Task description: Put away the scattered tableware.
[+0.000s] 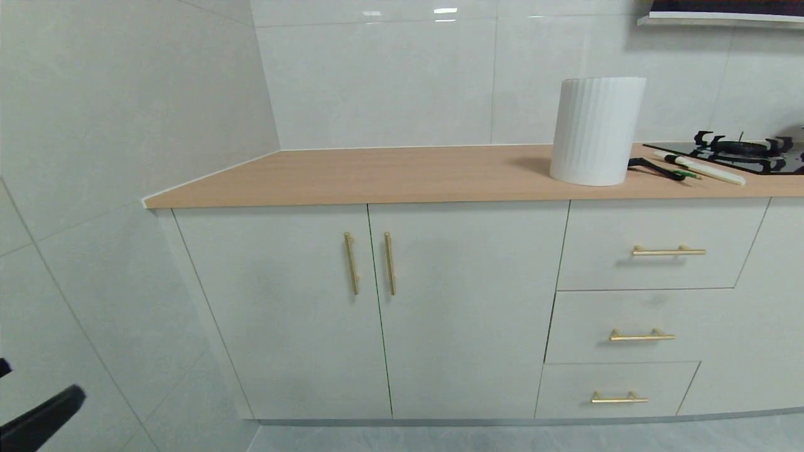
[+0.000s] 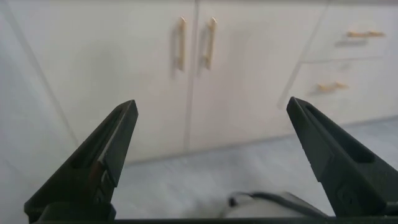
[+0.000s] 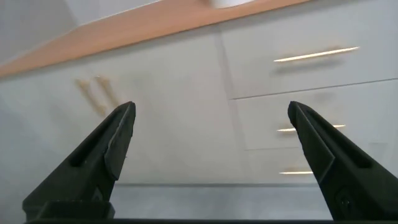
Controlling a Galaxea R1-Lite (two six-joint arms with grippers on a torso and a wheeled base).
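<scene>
Several scattered utensils lie on the wooden countertop (image 1: 389, 172) at its right end: a cream-handled one (image 1: 700, 169) and a black-handled one (image 1: 656, 168), with a thin green piece between them. A tall white ribbed holder (image 1: 597, 130) stands upright just left of them. My left gripper (image 2: 211, 104) is open and holds nothing, low down and facing the double cabinet doors (image 2: 196, 68). My right gripper (image 3: 211, 107) is also open and holds nothing, below counter height in front of the drawers (image 3: 311, 62). Both are far from the utensils.
A black gas hob (image 1: 744, 150) sits at the counter's right end behind the utensils. Below the counter are two shut doors with gold handles (image 1: 370, 262) and three shut drawers (image 1: 653, 251). A tiled wall closes the left side (image 1: 113, 125). Grey floor lies in front.
</scene>
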